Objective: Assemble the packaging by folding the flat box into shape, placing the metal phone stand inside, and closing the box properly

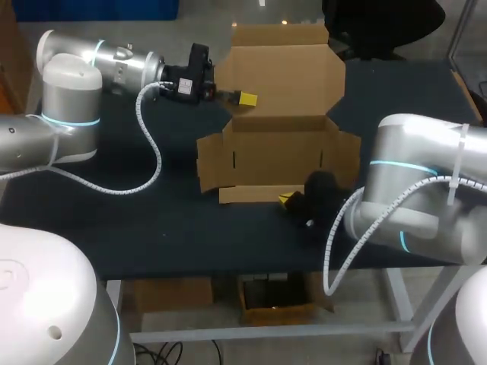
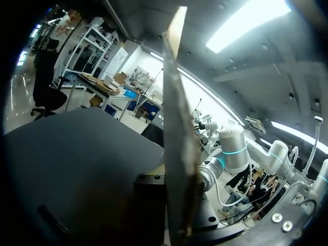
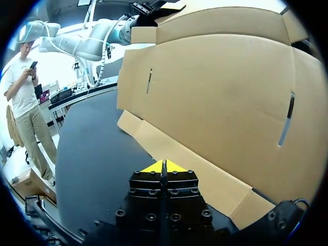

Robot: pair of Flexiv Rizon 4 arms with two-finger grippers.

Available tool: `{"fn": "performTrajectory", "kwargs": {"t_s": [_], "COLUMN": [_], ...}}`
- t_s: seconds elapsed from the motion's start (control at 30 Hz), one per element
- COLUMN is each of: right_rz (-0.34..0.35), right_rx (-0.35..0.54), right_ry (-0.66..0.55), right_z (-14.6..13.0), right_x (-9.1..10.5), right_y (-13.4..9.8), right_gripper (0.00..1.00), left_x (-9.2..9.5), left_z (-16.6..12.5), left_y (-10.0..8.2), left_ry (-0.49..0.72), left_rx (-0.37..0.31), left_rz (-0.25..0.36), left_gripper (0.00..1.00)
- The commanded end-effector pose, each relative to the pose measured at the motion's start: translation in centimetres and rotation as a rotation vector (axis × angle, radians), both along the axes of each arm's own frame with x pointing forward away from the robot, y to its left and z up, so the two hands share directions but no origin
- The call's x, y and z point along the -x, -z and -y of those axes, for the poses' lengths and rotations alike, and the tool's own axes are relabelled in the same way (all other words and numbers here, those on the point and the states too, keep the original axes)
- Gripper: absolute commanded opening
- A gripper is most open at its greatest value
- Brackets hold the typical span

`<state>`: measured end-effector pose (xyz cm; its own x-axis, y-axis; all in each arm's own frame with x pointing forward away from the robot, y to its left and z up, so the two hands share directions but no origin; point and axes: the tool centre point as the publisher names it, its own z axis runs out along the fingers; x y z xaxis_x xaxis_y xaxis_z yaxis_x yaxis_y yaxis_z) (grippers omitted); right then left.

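The brown cardboard box [image 1: 278, 152] stands half folded in the middle of the table, its lid raised at the back and its side flaps spread. My left gripper [image 1: 245, 99] is at the box's back left, shut on a side flap; the left wrist view shows that flap [image 2: 177, 128] edge-on, running out from the gripper. My right gripper [image 1: 288, 199] is low at the box's front, shut with nothing in it. In the right wrist view its tips [image 3: 164, 166] meet just before the narrow front flap [image 3: 189, 159] lying on the table. No phone stand is in view.
The dark table top [image 1: 152, 220] stretches left of and in front of the box. My left arm [image 3: 87, 43] crosses above the table's back left. A white cable loop [image 1: 152, 152] hangs from the left arm over the table.
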<state>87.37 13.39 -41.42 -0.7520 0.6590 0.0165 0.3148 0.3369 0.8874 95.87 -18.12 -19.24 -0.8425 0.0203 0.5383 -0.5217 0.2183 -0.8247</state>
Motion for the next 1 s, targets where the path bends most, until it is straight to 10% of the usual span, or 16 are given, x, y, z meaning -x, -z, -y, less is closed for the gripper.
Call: {"fn": "performTrajectory", "kwargs": {"t_s": [0.03, 1.0], "right_rz": [0.021, 0.018], "right_rx": [0.011, 0.009], "right_ry": [0.047, 0.062], "right_z": [-0.4, -0.7], "right_x": [-0.1, -1.2], "right_y": [0.5, 1.0], "right_gripper": [0.0, 0.0], "left_x": [0.0, 0.0], "left_z": [0.0, 0.0], "left_y": [0.0, 0.0], "left_ry": [0.002, 0.003], "left_rx": [0.0, -0.001], "left_rz": [0.0, 0.0], "left_gripper": [0.0, 0.0]}}
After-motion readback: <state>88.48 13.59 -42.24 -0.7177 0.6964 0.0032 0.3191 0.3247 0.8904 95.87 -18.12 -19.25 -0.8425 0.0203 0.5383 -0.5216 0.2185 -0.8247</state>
